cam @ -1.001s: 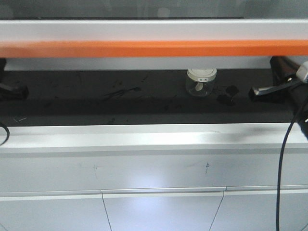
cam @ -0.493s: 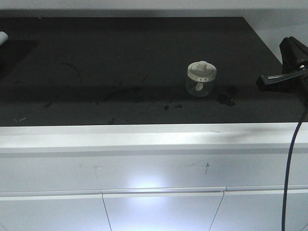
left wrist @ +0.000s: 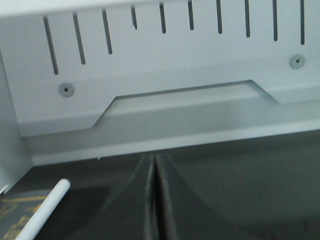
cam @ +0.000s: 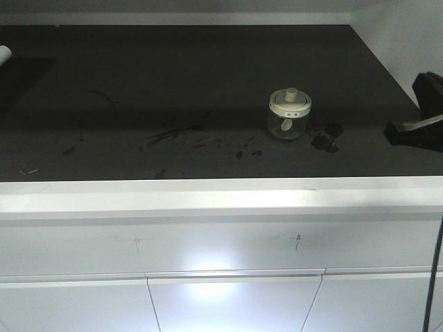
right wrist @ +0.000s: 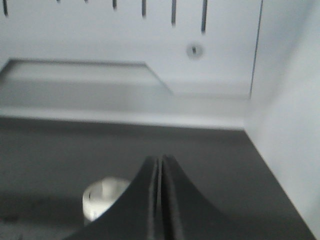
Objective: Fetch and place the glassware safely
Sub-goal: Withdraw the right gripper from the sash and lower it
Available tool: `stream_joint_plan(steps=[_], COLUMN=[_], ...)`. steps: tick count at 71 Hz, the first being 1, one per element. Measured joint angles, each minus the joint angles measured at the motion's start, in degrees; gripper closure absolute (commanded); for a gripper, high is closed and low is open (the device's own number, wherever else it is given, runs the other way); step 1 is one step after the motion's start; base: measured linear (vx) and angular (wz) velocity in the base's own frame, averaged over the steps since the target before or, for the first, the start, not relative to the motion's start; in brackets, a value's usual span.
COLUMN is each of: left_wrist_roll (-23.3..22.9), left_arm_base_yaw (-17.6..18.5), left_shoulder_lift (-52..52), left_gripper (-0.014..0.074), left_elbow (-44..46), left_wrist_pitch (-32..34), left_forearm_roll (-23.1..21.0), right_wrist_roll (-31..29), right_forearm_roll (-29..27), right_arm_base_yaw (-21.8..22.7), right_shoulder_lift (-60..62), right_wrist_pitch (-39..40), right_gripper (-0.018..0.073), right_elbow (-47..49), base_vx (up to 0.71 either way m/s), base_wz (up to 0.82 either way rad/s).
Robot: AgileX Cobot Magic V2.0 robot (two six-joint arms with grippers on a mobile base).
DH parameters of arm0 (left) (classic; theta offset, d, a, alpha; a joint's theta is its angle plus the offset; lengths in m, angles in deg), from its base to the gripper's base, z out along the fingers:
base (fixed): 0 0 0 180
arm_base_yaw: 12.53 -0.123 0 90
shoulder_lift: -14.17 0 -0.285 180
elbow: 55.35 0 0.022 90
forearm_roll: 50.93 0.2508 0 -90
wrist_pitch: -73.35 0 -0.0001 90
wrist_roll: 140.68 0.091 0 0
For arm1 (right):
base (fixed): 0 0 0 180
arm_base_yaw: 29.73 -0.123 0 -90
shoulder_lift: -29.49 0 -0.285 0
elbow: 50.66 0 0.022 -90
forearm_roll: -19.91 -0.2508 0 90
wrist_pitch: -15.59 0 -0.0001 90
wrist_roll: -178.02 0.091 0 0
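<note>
- The jar (cam: 289, 114) is small, squat and round, of clear glass, with a cream-white lid (cam: 290, 102) that looks smooth and matt.
- It stands upright on the dark, dull worktop (cam: 173, 83). Its axis is vertical and the short stub knob (cam: 291, 93) points straight up.
- A small label (cam: 291, 108) on the lid rim faces the front view's camera. A pale shape shows through the glass, too small to tell what it is.
- Dark flakes (cam: 327, 138) lie just right of the jar, and thin scuffs (cam: 173, 135) streak the surface to its left.
- The right tool (cam: 414, 128), black and angular, hangs well to the right of the jar, apart from it. In its wrist view the tool (right wrist: 160, 162) is clenched, its two curved black fingers pressed together on nothing, with the lid (right wrist: 102, 197) low and to the left.
- The left tool (left wrist: 154, 162) is likewise clenched and empty. No jar shows in its view, only a white rod (left wrist: 42, 212) and a grey slotted back panel (left wrist: 175, 60).
</note>
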Motion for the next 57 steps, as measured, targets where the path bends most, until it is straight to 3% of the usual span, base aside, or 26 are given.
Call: stream_joint_plan(steps=[13,26,40,57], left_wrist_roll=[-1.99,-2.14,-2.20,-2.49], left_arm_base_yaw=[0.00,0.00,0.00,0.00], left_shoulder_lift=[-7.47,-13.43,-19.83,-27.54], left_gripper=[0.0603,0.0603,0.0603,0.0603], left_elbow=[0.00,0.00,-5.18,-13.35], left_wrist_pitch=[-11.07,-19.24,-21.18,-21.82], left_forearm_roll=[-0.04,-0.16,-0.22,-0.27], right_wrist_roll=[1.40,3.33,3.86,3.93], right_forearm_roll=[3.37,4.19,4.30,4.30], right_arm_base_yaw=[-1.34,-7.60,-12.70,-12.92], right_shoulder_lift=[5.26,8.20,9.71,9.71], right_wrist_pitch=[-9.63,-14.47,-14.80,-15.12], right_gripper=[0.0560,0.0560,0.0560,0.0560], right_elbow=[0.00,-0.80,-3.96,-4.79], base_vx=[0.00,0.00,0.00,0.00], base_wz=[0.00,0.00,0.00,0.00])
